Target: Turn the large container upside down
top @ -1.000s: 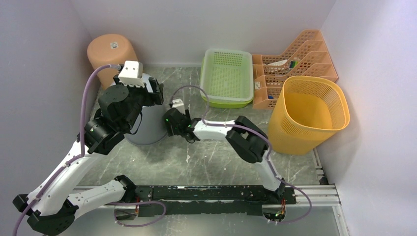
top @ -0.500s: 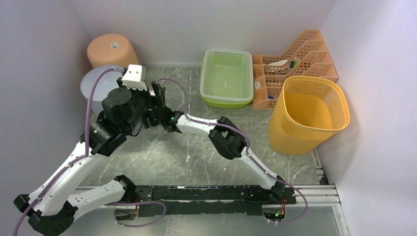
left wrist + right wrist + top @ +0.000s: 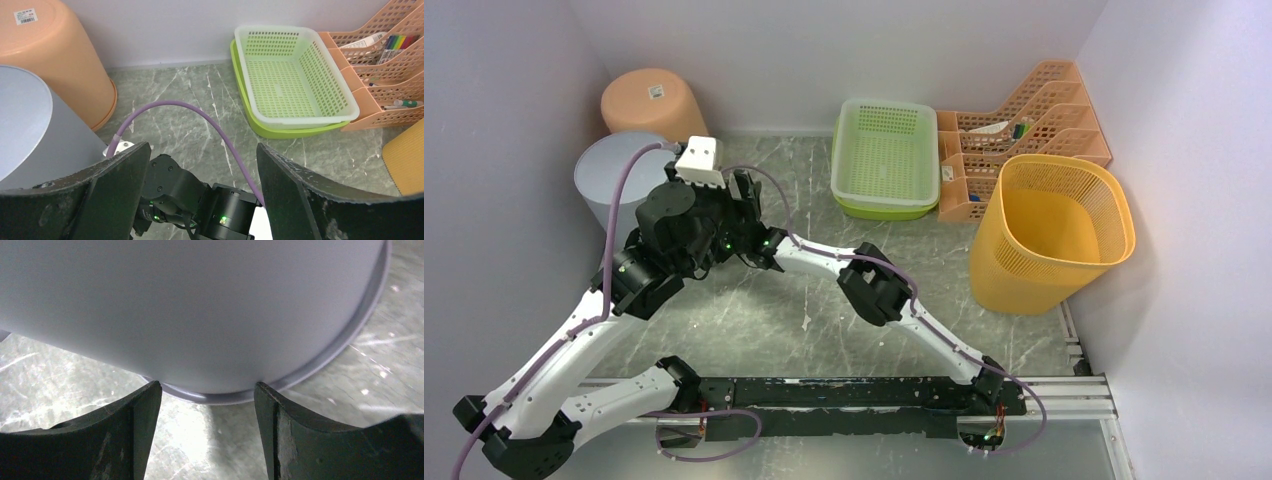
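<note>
The large grey container (image 3: 614,178) stands bottom up on the table at the far left, against the wall. The right wrist view shows its wall (image 3: 200,305) and its rim resting on the table. My right gripper (image 3: 207,390) is open, its fingers just short of that rim and holding nothing. In the top view it is hidden under my left arm. My left gripper (image 3: 202,150) is open and empty, hovering over the right arm's wrist (image 3: 195,200), with the container (image 3: 30,130) at its left. It also shows in the top view (image 3: 744,195).
An orange bucket (image 3: 649,100) stands bottom up behind the grey container. Stacked green trays (image 3: 886,155) and an orange file organiser (image 3: 1024,110) line the back wall. A yellow mesh basket (image 3: 1052,230) stands at the right.
The grey container has moved from the table's middle-left to the left wall and now stands bottom up. My right arm has stretched left after it. My left gripper has shifted slightly.
</note>
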